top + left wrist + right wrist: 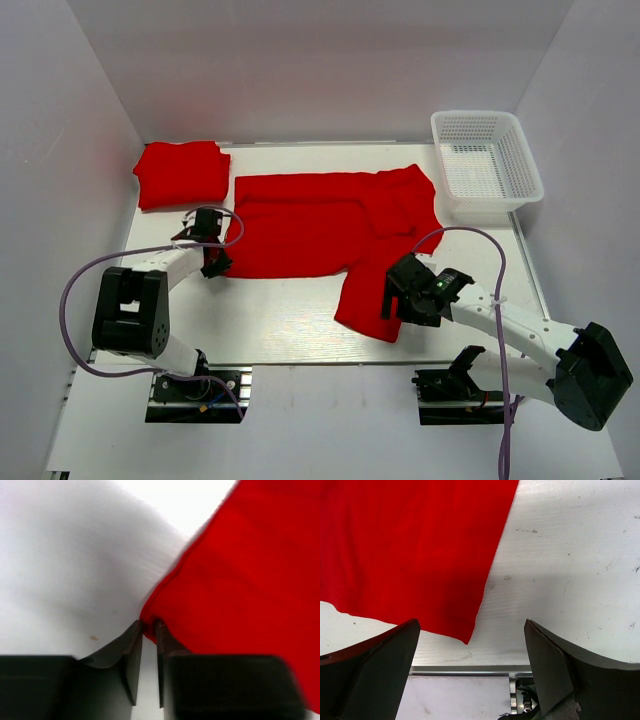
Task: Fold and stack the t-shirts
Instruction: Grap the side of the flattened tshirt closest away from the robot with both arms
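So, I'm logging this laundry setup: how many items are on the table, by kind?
Red t-shirts: 2, the folded t-shirt and the spread-out t-shirt
White mesh basket: 1
Total: 3

No readable writing in the shirt-folding scene

No text, label, brand, number or sign can be made out in any view. The spread t-shirt point(300, 235) shows plain red cloth, as does the folded t-shirt point(182, 173) to its left. The white basket point(490, 203) to its right and the table point(290, 320) under it show no lettering either.
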